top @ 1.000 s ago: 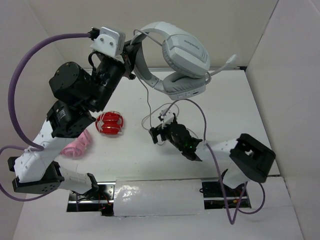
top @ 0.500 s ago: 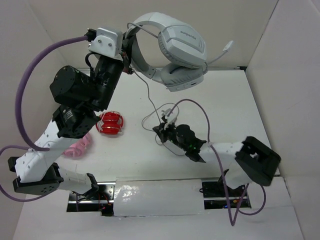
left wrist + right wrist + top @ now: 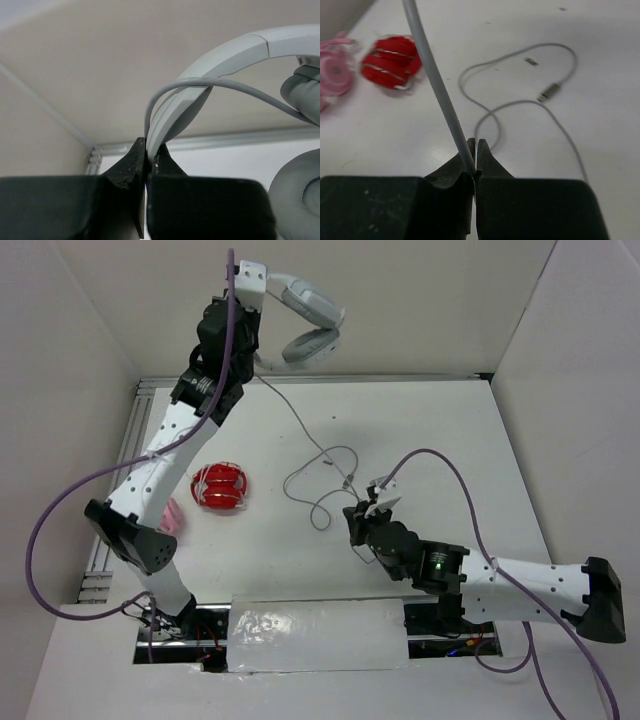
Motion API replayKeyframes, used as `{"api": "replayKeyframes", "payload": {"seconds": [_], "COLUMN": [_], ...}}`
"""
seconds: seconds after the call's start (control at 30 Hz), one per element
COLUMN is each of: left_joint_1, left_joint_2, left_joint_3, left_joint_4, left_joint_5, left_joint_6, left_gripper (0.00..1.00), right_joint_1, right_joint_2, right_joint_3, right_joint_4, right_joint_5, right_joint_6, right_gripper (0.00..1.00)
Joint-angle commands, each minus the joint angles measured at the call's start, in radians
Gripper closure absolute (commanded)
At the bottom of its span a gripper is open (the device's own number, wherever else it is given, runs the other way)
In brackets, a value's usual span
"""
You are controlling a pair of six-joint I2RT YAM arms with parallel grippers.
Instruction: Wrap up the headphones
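At the far left of the tabletop (image 3: 440, 430) a pink object (image 3: 172, 515) lies partly hidden behind the left arm. Just to its right sits a red rounded object (image 3: 222, 487) with pale bands across it.

The left arm stretches up and away toward the back wall. The left gripper (image 3: 146, 157) is closed tight on the middle of the headband, and it holds the headphones (image 3: 305, 340) in the air above the far edge of the tabletop, ear cups hanging to the right of the gripper.

The thin cable (image 3: 300, 420) drops from the headphones and slants down to the right. It then lies in loose loops on the tabletop near the middle, with its metal plug (image 3: 550, 92) resting beside the loops.

Further right, the right arm lies low along the near edge. The right gripper (image 3: 474, 160) is closed, pinching a stretch of the cable between its fingertips just beside the loops, and the cable rises from the jaws up and to the left.
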Motion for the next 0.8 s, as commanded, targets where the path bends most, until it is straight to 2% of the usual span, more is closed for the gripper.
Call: {"api": "replayKeyframes", "payload": {"seconds": [0.0,0.03,0.07,0.1,0.17,0.27,0.33,0.4,0.43,0.47,0.5,0.53,0.57,0.6,0.7,0.77], "left_joint_1": [0.049,0.063,0.093,0.107,0.13,0.13,0.132,0.13,0.13,0.132,0.132,0.132,0.133,0.135,0.152,0.169], "left_joint_2": [-0.009,-0.003,0.006,0.01,0.0,-0.032,-0.046,-0.062,-0.075,-0.084,-0.09,-0.108,-0.113,-0.118,-0.09,-0.041], "left_joint_3": [0.018,0.024,0.037,0.039,0.004,-0.108,-0.165,-0.252,-0.318,-0.352,-0.39,-0.419,-0.464,-0.475,-0.414,-0.285], "left_joint_4": [0.001,-0.092,-0.139,-0.18,-0.231,-0.175,-0.139,-0.124,-0.101,-0.083,-0.067,-0.05,-0.041,-0.044,-0.122,-0.229], "left_joint_5": [0.041,0.075,0.146,0.181,0.233,0.264,0.302,0.328,0.337,0.347,0.359,0.371,0.373,0.38,0.388,0.374], "left_joint_6": [-0.175,-0.2,-0.32,-0.359,-0.412,-0.401,-0.395,-0.399,-0.406,-0.407,-0.409,-0.418,-0.453,-0.473,-0.573,-0.64], "left_gripper": [1.0,1.0,1.0,1.0,1.0,1.0,1.0,1.0,1.0,1.0,1.0,1.0,1.0,1.0,1.0,1.0], "right_joint_1": [0.034,0.032,0.035,0.032,0.025,0.003,-0.021,-0.064,-0.128,-0.165,-0.203,-0.275,-0.305,-0.334,-0.336,-0.258], "right_joint_2": [0.035,0.064,0.081,0.094,0.121,0.132,0.123,0.106,0.095,0.085,0.063,0.054,0.043,0.035,0.054,0.077], "right_joint_3": [0.161,0.189,0.244,0.272,0.32,0.353,0.364,0.366,0.366,0.364,0.361,0.358,0.36,0.366,0.39,0.348], "right_joint_4": [-0.392,-0.533,-0.602,-0.714,-0.796,-0.784,-0.645,-0.453,-0.389,-0.338,-0.245,-0.202,-0.15,-0.137,-0.183,-0.171], "right_joint_5": [0.407,0.512,0.553,0.587,0.653,0.656,0.627,0.492,0.417,0.236,0.146,0.065,-0.096,-0.182,-0.363,-0.343], "right_joint_6": [0.197,0.293,0.343,0.431,0.499,0.46,0.292,0.076,0.012,-0.088,-0.127,-0.163,-0.222,-0.252,-0.283,-0.299], "right_gripper": [1.0,1.0,1.0,1.0,1.0,1.0,1.0,1.0,1.0,1.0,1.0,1.0,1.0,1.0,1.0,1.0]}}
